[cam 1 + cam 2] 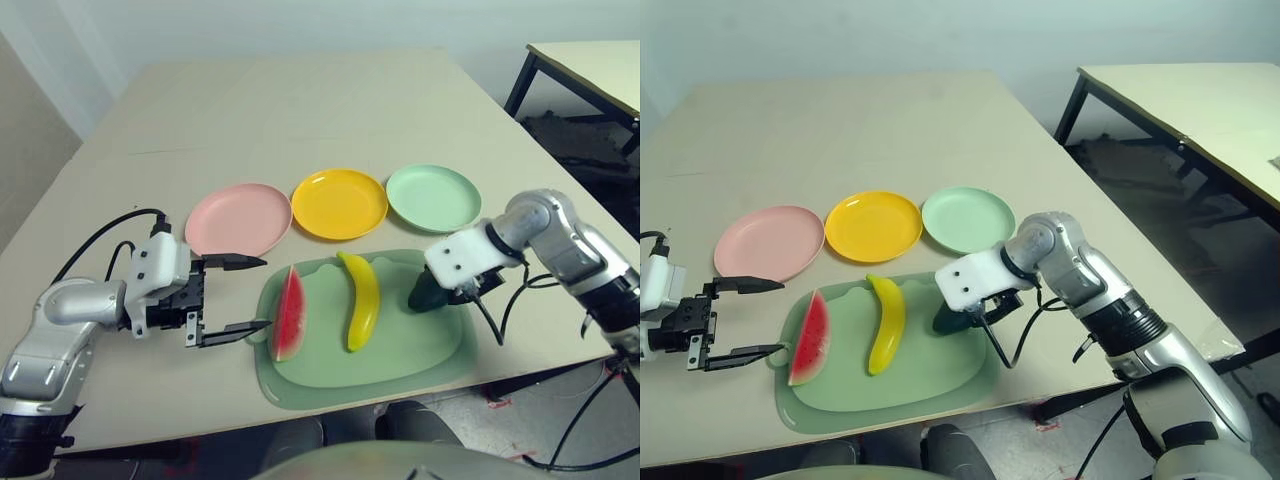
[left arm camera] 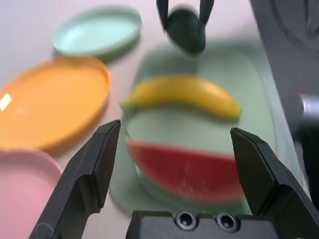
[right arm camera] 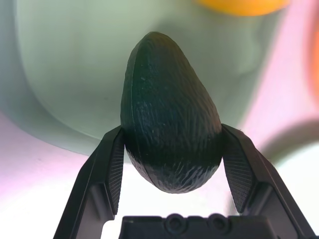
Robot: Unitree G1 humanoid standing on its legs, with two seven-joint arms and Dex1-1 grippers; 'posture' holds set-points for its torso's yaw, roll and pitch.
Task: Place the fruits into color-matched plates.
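Dark green oval toy avocado point(image 3: 170, 127) clamped between right gripper point(image 3: 172, 164) fingers, seemingly just above sage-green mat point(image 1: 420, 350), left gripper point(image 1: 243, 295) wide open, empty, beside red watermelon wedge point(image 1: 289, 315).

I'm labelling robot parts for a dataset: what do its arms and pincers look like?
Both forearms are rounded silver metal with black joints. Each wrist carries a white block housing, trailing black cables. The left pincer and right pincer each have two black tapered fingers, ribbed on the inner pads.

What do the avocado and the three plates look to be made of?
Avocado: likely moulded plastic or rubber, matte, with a fine hatched skin texture. Pink plate, yellow plate and green plate: probably smooth plastic, uniform colour with soft glossy highlights.
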